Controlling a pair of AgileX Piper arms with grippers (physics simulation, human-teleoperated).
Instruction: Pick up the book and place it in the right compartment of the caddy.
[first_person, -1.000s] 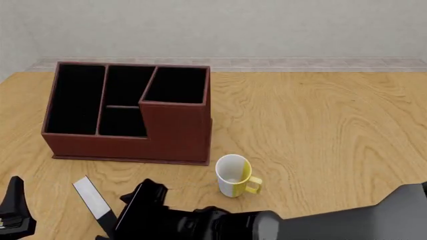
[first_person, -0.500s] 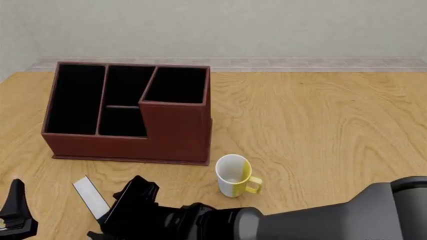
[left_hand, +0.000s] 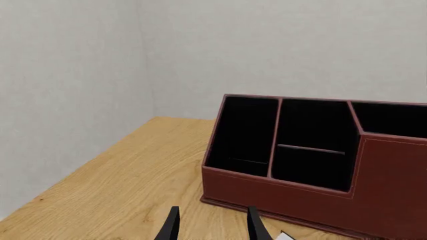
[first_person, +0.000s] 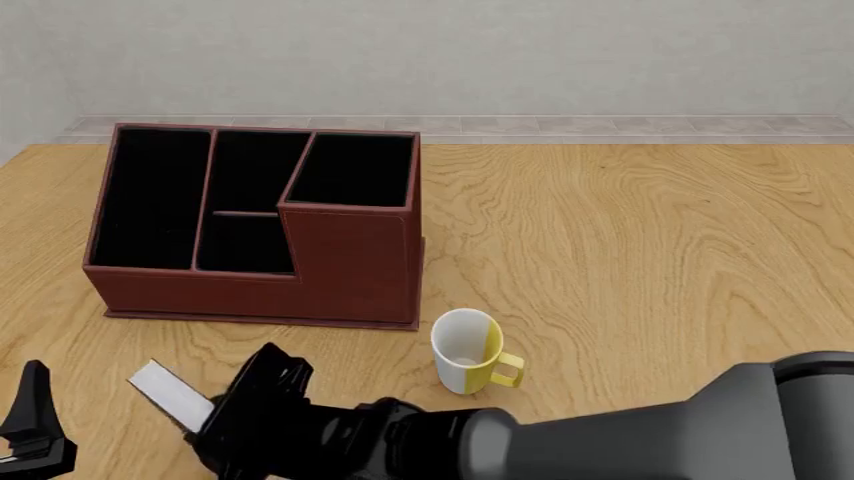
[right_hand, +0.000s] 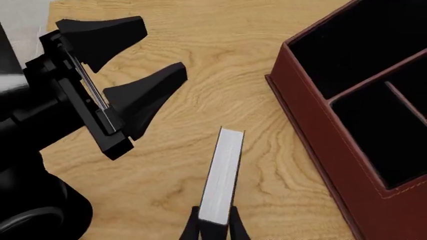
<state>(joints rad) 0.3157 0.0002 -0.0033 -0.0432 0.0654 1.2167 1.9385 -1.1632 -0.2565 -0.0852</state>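
The book (right_hand: 223, 176) has shifted left, lying on the table beside the right jaws.

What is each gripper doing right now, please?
Left gripper: open, holding nothing.
Right gripper: open beside the book, not yet gripping it.

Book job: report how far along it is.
Done: the right gripper has reached the thin black-covered book, white page edge showing. In hand: getting a grip on it. Left: placing it in the squarish right compartment of the reddish-brown caddy. The left gripper stands open, idle.
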